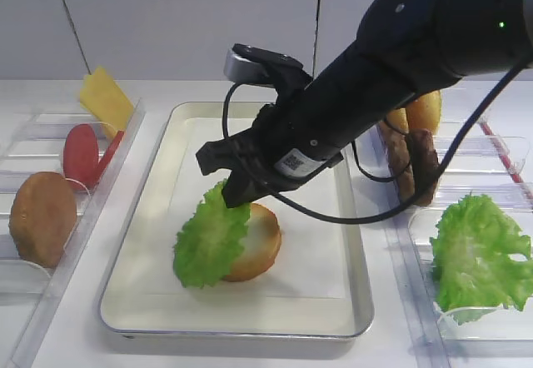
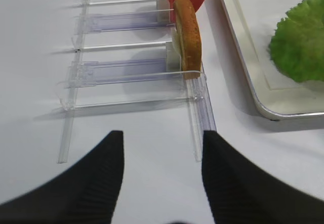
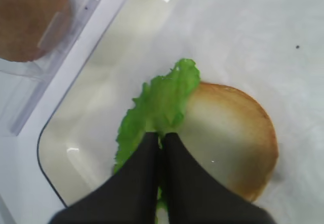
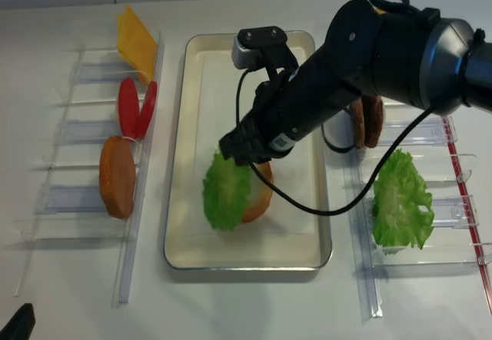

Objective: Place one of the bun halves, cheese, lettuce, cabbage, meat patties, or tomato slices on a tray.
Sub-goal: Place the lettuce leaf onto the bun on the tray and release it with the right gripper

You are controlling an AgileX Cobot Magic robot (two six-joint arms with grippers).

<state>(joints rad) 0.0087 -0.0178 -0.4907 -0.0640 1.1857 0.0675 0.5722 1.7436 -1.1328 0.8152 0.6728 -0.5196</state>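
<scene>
So we've got the right gripper (image 1: 236, 186) reaching across to the middle of the tray (image 1: 350, 251), and its jaws are pressed together on the edge of the lettuce (image 1: 210, 239). In the right wrist view the 2 black fingers (image 3: 147, 168) sit tight side by side with the frilly green leaf (image 3: 162, 102) pinched between them. The lettuce is draped over the left part of a bun half (image 1: 260, 243) that lies on the tray's paper liner, pale cut face up, so the leaf is touching the bun and hanging down its side onto the tray.

Our left gripper (image 2: 162, 168) hovers over the white table near the clear bins (image 2: 126, 72), fingers spread apart with nothing between them.

In the bins left of the tray we see another bun half (image 1: 42, 218), 2 tomato slices (image 1: 83, 153) and the cheese (image 1: 107, 100). On the right there are the meat patties (image 1: 414, 164) and a bigger wavy leaf (image 1: 479, 251).
</scene>
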